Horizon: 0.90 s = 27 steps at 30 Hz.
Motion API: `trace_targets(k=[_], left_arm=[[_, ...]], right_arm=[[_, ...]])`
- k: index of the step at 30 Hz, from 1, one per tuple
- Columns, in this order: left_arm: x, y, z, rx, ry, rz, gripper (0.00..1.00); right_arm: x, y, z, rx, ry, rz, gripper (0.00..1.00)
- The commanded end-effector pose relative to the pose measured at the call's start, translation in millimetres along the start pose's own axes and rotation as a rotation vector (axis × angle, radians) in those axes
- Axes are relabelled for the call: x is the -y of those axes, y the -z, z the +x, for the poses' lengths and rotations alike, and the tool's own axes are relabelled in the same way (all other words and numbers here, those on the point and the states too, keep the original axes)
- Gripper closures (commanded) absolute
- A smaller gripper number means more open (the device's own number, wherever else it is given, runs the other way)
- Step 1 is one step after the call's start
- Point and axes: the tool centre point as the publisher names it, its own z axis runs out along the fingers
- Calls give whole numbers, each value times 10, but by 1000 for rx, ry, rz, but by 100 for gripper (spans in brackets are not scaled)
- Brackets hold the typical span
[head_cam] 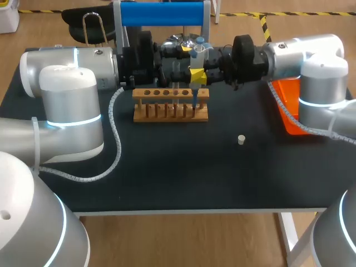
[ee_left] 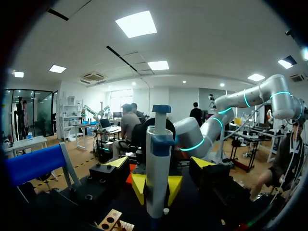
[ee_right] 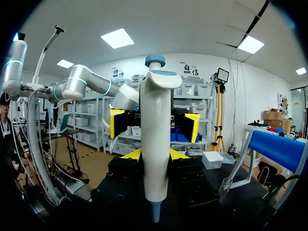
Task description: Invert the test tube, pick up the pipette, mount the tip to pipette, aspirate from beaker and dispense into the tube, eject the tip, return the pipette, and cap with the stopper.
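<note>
A white pipette (head_cam: 196,60) with a blue cap stands upright over the wooden tube rack (head_cam: 170,112). Its blue tip (head_cam: 194,102) reaches down to the rack's right end. My right gripper (head_cam: 199,75) is shut on the pipette's body (ee_right: 155,120), its yellow tips (ee_right: 132,155) pressing from both sides. My left gripper (ee_left: 159,163) faces it from the other side. It is open, and its fingers (ee_right: 115,124) straddle the pipette (ee_left: 158,168) without touching it. The small white stopper (head_cam: 241,139) lies on the black mat, right of the rack.
An orange tray (head_cam: 286,108) sits at the table's right edge under my right arm. A stand with a blue bar (head_cam: 161,13) rises behind the grippers. A white coiled cable (head_cam: 114,139) trails across the mat from my left arm.
</note>
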Motion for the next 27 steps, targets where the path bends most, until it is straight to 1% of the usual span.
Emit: trace_targets(k=[1, 3, 5, 7, 11, 13, 15, 16, 17, 20, 22, 23, 24, 27], left_arm=[[5, 0, 2, 0, 1, -2, 25], [5, 0, 2, 0, 1, -2, 27], [5, 0, 2, 0, 1, -2, 33], [5, 0, 2, 0, 1, -2, 35], [5, 0, 2, 0, 1, -2, 45], [5, 0, 2, 0, 1, -2, 53], [5, 0, 2, 0, 1, -2, 64], [5, 0, 2, 0, 1, -2, 65], [5, 0, 2, 0, 1, -2, 71], [5, 0, 2, 0, 1, -2, 75], [5, 0, 2, 0, 1, -2, 89], [5, 0, 2, 0, 1, -2, 98], [5, 0, 2, 0, 1, -2, 100], [5, 0, 2, 0, 1, -2, 100]], right_arm=[[0, -21, 8, 7, 2, 0, 100], [-1, -28, 6, 9, 2, 0, 100], [-7, -37, 7, 10, 3, -1, 100], [-8, -41, 10, 11, 2, -3, 100], [-8, -45, 9, 14, -1, -6, 100], [-7, -47, 9, 15, -2, -8, 100], [-5, -48, 8, 15, -4, -10, 100], [-4, -49, 9, 14, -5, -10, 100], [-3, -50, 8, 14, -5, -10, 100], [-2, -52, 8, 14, -6, -10, 100], [-1, -54, 8, 14, -6, -10, 100], [0, -54, 8, 15, -6, -10, 100], [1, -54, 8, 15, -7, -10, 100], [3, -55, 8, 15, -6, -10, 100]])
